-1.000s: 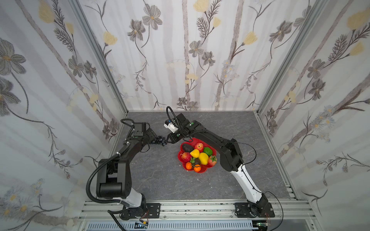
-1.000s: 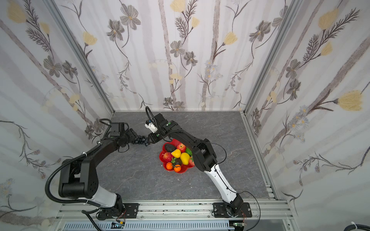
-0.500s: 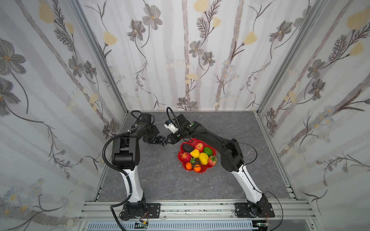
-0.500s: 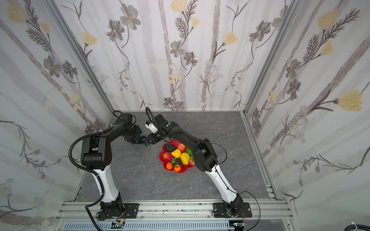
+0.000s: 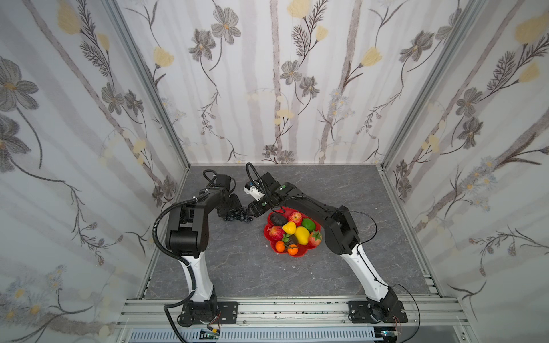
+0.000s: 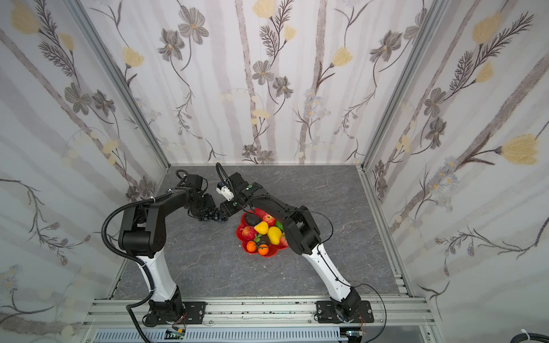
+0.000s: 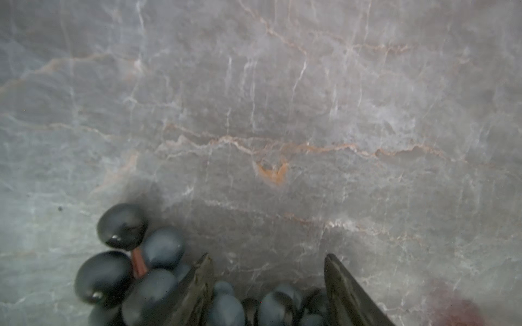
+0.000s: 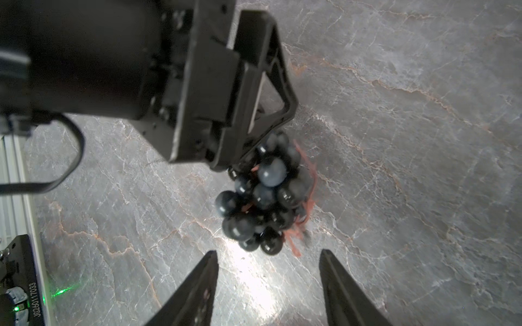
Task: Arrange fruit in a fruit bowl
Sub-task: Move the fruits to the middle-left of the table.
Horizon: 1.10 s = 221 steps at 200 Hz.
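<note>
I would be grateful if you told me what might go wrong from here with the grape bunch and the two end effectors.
1. The left end effector and the open right end effector crowd the same grape bunch, so they may collide.
2. Some grapes lie outside the left one's fingers; a partial grip could slip.
3. The fruit bowl is already heaped, so the bunch might roll off or dislodge the avocado.

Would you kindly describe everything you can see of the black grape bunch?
The black grape bunch is a cluster of glossy, dark, plastic-looking round berries on reddish stems. It lies on the grey marbled table, outside the red bowl. The left gripper straddles one end, grip unclear; the right gripper stands open just short of it.
</note>
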Each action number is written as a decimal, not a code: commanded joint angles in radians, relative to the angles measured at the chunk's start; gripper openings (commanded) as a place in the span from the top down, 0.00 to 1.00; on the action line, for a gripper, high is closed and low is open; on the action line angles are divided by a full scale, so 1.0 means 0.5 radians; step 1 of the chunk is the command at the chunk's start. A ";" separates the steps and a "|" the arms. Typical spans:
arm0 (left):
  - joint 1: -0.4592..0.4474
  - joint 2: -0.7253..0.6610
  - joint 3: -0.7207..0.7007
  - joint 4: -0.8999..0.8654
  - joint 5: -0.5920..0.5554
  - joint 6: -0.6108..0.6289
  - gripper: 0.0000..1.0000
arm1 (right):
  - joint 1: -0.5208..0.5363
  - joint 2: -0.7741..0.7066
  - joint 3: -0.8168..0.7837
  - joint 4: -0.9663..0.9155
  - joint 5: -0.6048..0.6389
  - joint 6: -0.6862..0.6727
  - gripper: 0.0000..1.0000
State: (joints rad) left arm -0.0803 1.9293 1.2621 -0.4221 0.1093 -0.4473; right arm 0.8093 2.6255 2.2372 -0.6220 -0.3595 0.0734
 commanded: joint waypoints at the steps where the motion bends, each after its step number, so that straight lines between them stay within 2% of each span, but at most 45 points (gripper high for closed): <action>1: -0.020 -0.096 -0.120 -0.017 0.035 0.001 0.37 | 0.001 0.018 -0.001 0.059 -0.006 -0.036 0.41; 33: -0.025 -0.213 -0.269 0.030 0.004 -0.022 0.37 | 0.015 0.029 -0.001 0.048 -0.051 -0.054 0.44; 90: -0.025 -0.373 -0.466 0.105 -0.098 -0.063 0.37 | 0.047 0.027 -0.011 -0.036 -0.045 -0.113 0.62; 129: -0.024 -0.415 -0.557 0.156 -0.109 -0.084 0.37 | 0.049 0.027 -0.038 -0.016 -0.011 -0.096 0.70; 221: -0.026 -0.464 -0.610 0.171 -0.118 -0.087 0.37 | 0.059 0.029 -0.040 -0.014 0.002 -0.062 0.75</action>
State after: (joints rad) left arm -0.0929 1.7115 0.9707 -0.3172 0.0708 -0.4793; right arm 0.8341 2.6400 2.2177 -0.6327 -0.3569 0.0441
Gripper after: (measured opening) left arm 0.633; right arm 0.254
